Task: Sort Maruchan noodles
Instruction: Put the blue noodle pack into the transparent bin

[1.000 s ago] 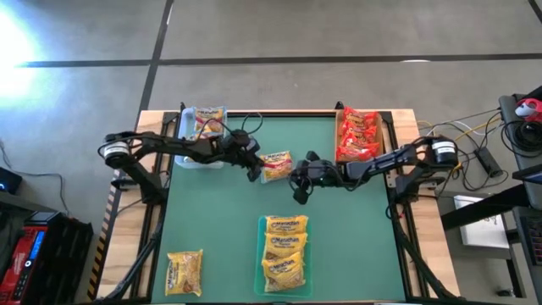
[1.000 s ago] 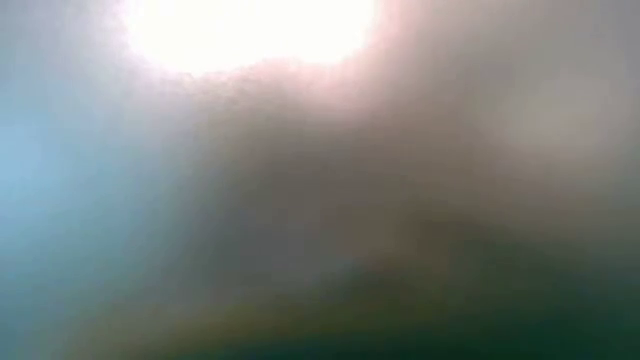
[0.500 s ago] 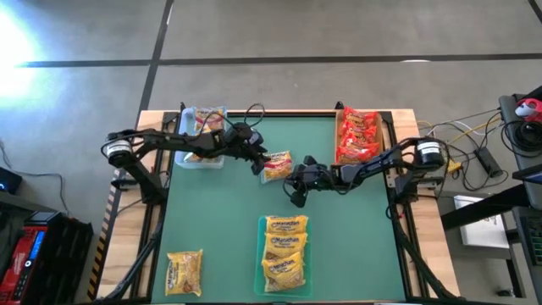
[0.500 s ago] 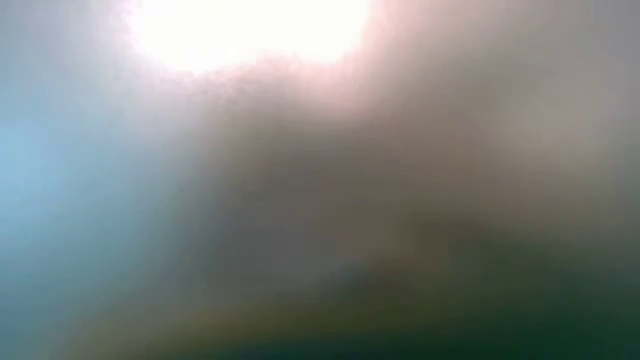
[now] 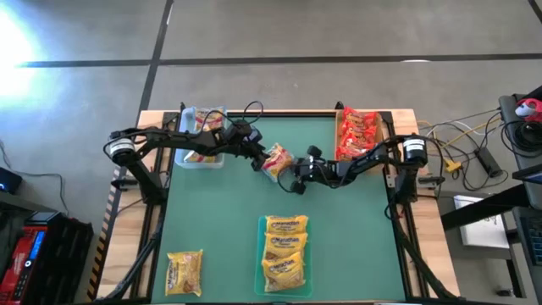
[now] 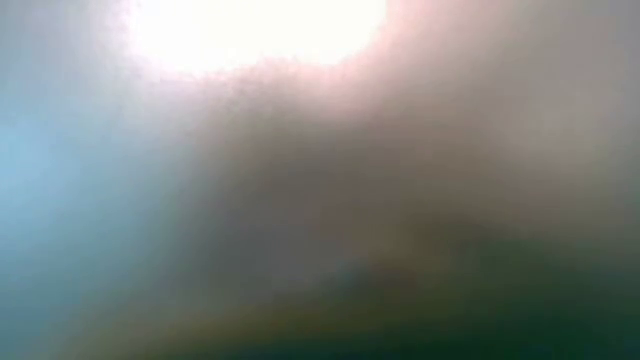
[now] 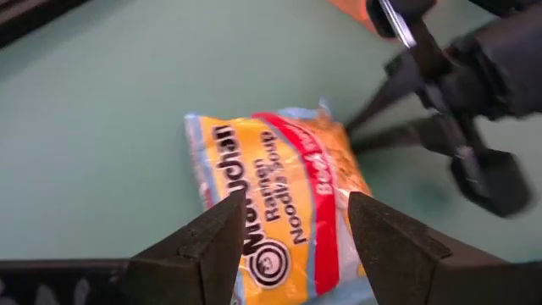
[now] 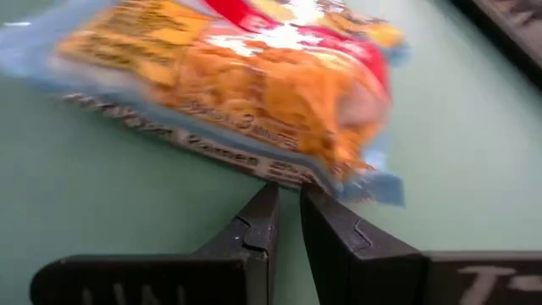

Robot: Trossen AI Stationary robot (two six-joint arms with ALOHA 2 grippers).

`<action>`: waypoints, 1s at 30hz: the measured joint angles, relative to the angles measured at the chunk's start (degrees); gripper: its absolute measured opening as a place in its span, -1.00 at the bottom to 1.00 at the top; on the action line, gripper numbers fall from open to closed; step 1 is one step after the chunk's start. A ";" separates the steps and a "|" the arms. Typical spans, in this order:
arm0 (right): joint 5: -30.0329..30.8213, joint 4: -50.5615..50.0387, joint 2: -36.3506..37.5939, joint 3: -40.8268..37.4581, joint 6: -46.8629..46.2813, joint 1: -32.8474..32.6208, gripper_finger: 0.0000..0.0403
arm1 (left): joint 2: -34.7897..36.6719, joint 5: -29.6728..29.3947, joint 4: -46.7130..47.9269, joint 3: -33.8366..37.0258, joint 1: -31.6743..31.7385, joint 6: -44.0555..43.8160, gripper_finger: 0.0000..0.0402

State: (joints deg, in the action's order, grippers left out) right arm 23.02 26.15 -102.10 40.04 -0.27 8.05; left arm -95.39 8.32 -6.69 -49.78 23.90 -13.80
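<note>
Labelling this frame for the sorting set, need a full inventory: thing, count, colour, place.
Orange-and-white Maruchan packet: one, mid-table between both grippers, tilted.
Yellow packets in green tray: a stack, count unclear, near edge centre.
Loose yellow packet: one, near-left corner.
Red packets: a pile, count unclear, far-right tray.
Clear tray: one, far-left, holding light-coloured packets, count unclear.
Table: one, green mat, wooden rim.
Cables: several, right of table.
Left gripper: open, straddling the middle packet.
Right gripper: shut, at that packet's edge.
</note>
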 joint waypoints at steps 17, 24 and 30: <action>-11.31 7.44 3.80 -0.06 -4.64 0.13 -0.79 | -0.13 -1.29 0.91 0.42 0.98 -2.38 -0.03; -11.45 11.17 1.08 -0.12 -1.70 0.22 -0.79 | -0.13 -1.80 1.06 0.44 1.03 -3.45 -0.03; -11.47 11.11 -0.24 -0.12 0.18 0.46 -0.79 | -0.13 -1.82 1.25 0.44 1.58 -3.69 -0.03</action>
State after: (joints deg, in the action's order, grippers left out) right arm 11.55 37.26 -102.34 39.92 -0.09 8.51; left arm -95.53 6.50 -5.43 -49.34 25.48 -17.50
